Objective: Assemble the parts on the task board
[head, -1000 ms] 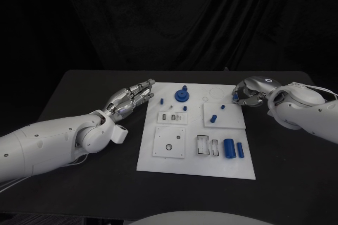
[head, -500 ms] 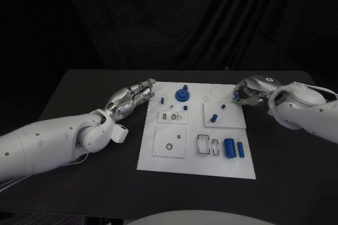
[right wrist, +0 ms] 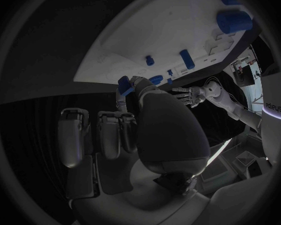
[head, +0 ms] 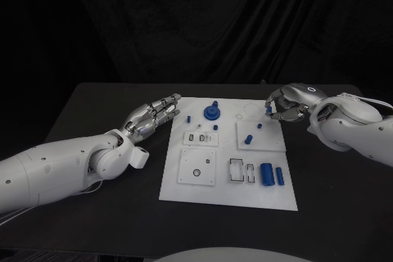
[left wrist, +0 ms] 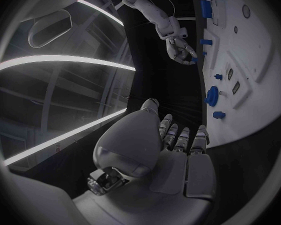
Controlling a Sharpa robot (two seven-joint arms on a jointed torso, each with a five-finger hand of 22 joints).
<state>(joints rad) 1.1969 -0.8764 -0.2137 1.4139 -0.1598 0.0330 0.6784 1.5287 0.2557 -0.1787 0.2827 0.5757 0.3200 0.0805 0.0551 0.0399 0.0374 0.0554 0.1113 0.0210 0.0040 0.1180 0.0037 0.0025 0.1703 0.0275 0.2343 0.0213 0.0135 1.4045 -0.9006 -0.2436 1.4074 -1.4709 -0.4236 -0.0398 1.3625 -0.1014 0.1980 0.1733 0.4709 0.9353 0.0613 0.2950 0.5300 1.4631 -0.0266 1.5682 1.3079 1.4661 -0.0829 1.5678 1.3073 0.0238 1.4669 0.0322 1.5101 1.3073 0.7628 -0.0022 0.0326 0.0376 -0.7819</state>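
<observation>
A black curtain hangs behind a black desk [head: 98, 108], and the white task board [head: 225, 185] lies flat in the middle of it, square to the robot, so both arms can reach it.

The right hand [head: 284, 107] hangs over the board's far corner with a small blue part [right wrist: 125, 83] pinched at its fingertips [right wrist: 138, 82]; the other fingers curl beside it. Holding the piece at its very end leaves most of it free, which I'd judge suits lowering it into a seat below.

The left hand [head: 152, 116] hovers just off the board's left edge, fingers straight, slightly apart and holding nothing, probably waiting out of the way.

Beyond those fingers a round blue knob [head: 212, 111] stands upright. Further down, two blue cylinders [head: 271, 172] lie side by side beside a recessed slot, seemingly still to be fitted.
</observation>
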